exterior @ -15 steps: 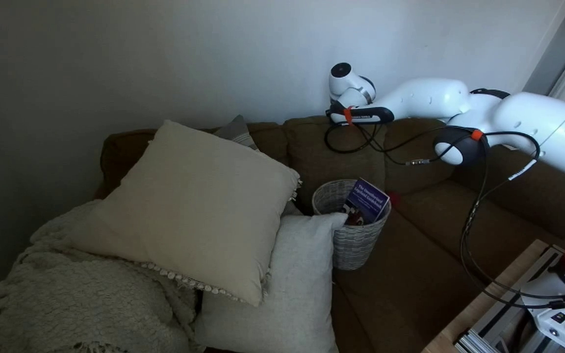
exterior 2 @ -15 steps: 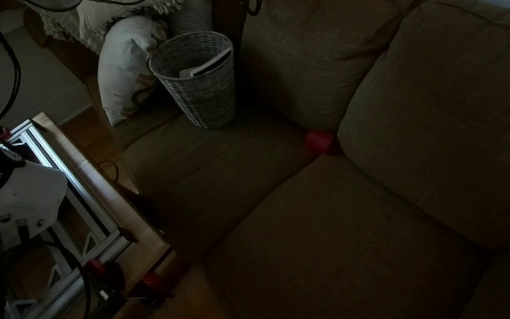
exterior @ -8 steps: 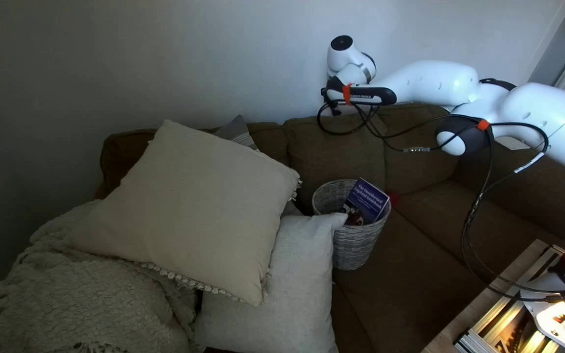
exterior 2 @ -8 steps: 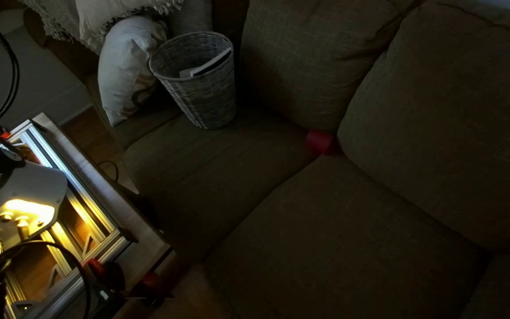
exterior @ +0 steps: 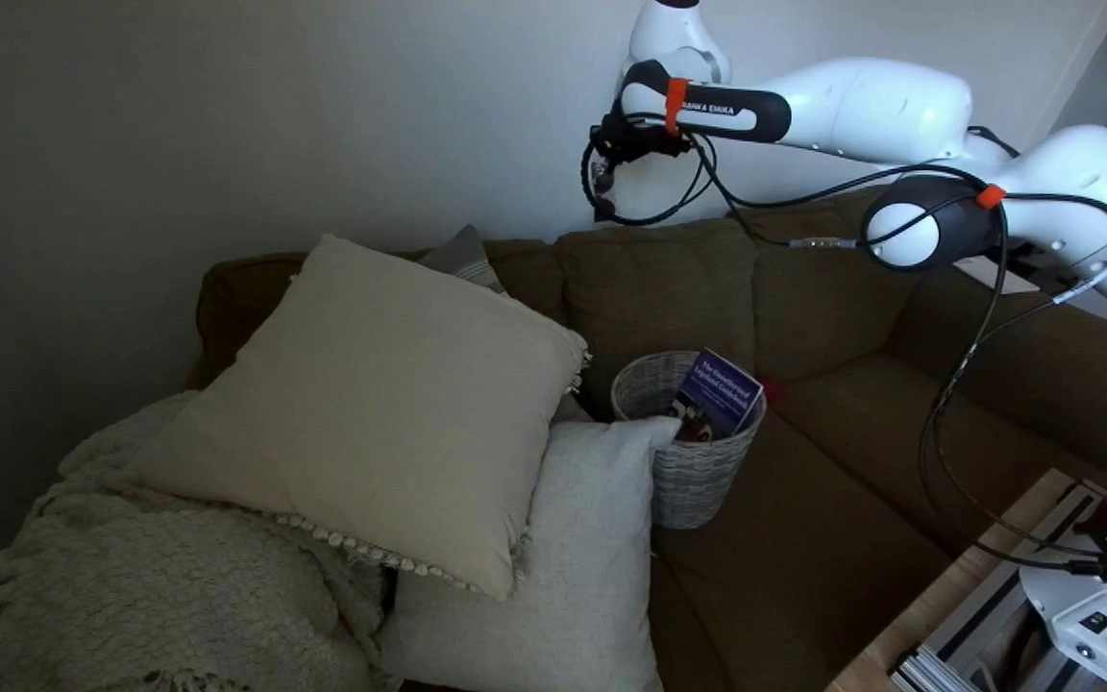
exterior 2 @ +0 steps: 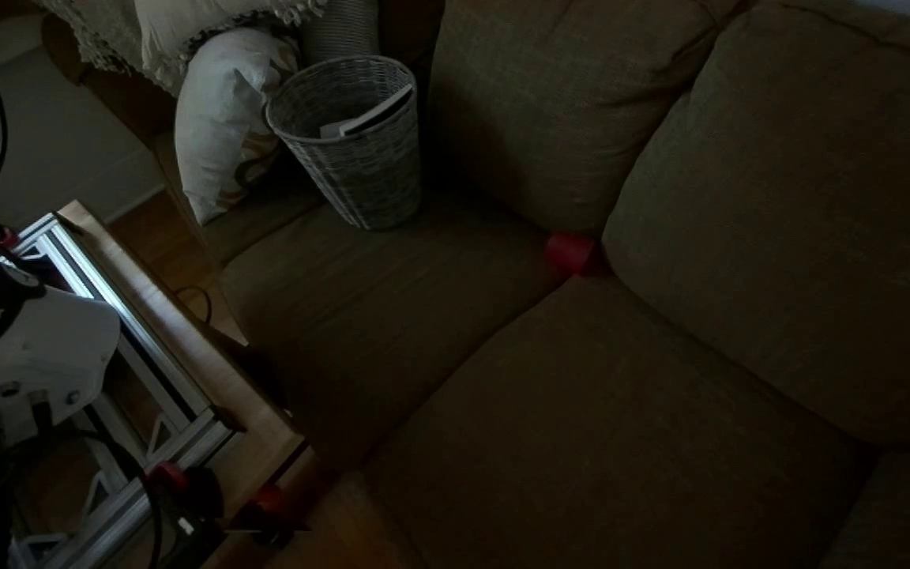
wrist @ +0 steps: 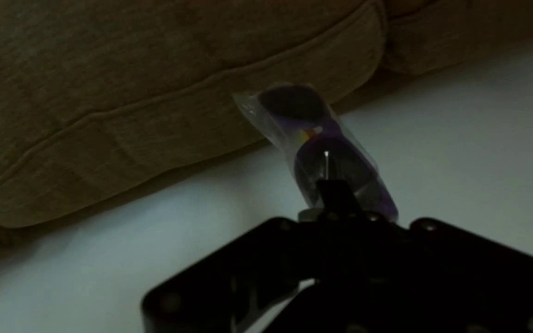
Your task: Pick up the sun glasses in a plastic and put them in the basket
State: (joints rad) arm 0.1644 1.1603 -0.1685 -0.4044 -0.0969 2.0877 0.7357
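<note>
Against half a second ago, logged a lift of the arm (exterior: 861, 111) in an exterior view: from just over the top edge of the sofa (exterior: 823, 509) to higher up before the wall (exterior: 323, 125). Noted the yellow glow gone from the robot base (exterior 2: 52, 340) in both exterior views. Found basket (exterior: 698, 485), book (exterior: 717, 394) and grey-white pillow (exterior: 563, 577) unmoved.

In a dark wrist view, made out the gripper (wrist: 340, 203) pressed together, pinching one end of the sunglasses in plastic (wrist: 315, 136). Saw them held aloft before sofa and wall, well apart from the basket.

Edges and room: traced the basket rim, mouth upward, on the sofa seat. Recorded the book aslant inside, a top corner past the rim; in an exterior view, placed the wider gap in the mouth picture-left of it. Saw a pillow corner overlapping the rim; cannot tell touching from overlap. On the side away from the pillow, marked a broad stretch of seat, with a red object (exterior 2: 572, 253) at a sofa seam.

Orientation: read the long axis of the sunglasses as a slant, upper left to lower right in the wrist view; one lens at the free end, toward the sofa, its pair by the fingertips.
</note>
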